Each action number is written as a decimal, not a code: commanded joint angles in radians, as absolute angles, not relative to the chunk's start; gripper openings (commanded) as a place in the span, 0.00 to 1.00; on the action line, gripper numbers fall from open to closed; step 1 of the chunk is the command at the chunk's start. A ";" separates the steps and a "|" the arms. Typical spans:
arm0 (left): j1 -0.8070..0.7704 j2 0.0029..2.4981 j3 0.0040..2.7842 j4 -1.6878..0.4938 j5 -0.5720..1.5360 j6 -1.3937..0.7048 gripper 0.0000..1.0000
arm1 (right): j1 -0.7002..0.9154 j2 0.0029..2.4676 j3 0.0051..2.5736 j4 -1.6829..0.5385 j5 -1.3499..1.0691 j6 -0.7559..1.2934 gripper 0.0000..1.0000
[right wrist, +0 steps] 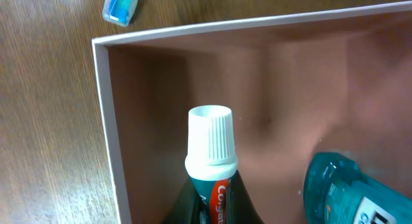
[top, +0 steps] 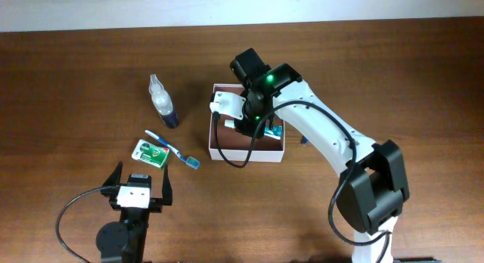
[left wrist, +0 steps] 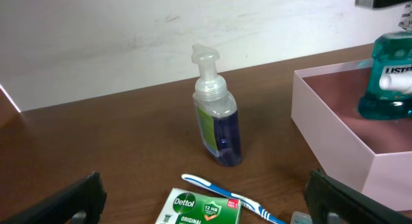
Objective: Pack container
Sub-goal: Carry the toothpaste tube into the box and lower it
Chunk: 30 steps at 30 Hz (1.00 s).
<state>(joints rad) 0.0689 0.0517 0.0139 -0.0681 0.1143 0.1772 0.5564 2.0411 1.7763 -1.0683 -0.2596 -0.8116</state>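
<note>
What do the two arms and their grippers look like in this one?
Right arm: white links, bulky black joints, a green light by the wrist, black cables along it. Left arm: black base, white wrist block, looping black cable. The left gripper has two flat black fingers.

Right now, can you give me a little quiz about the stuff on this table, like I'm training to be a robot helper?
1. True or false: the mouthwash bottle is already inside the container.
2. What is the right pincer holding over the container? A) toothbrush B) toothpaste tube C) soap box
3. Fill in the gap: the left pincer has its jaws wide ____ and holds nothing.

Key: 1 true; 2 B; 3 open.
</note>
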 commanded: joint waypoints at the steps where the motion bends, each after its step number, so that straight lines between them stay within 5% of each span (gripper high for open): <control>1: 0.073 0.050 0.009 -0.071 0.104 0.173 0.99 | 0.564 2.065 1.768 -1.065 -0.259 -0.861 0.04; 13: 0.073 0.049 0.009 -0.071 0.104 0.173 0.99 | 0.564 2.111 1.765 -1.090 -0.281 -0.859 0.05; 20: 0.073 0.050 0.009 -0.071 0.104 0.173 0.99 | 0.564 2.110 1.766 -1.123 -0.286 -0.836 0.52; 30: 0.073 0.050 0.009 -0.071 0.104 0.173 0.99 | 0.564 2.029 1.768 -1.182 -0.285 -0.725 0.57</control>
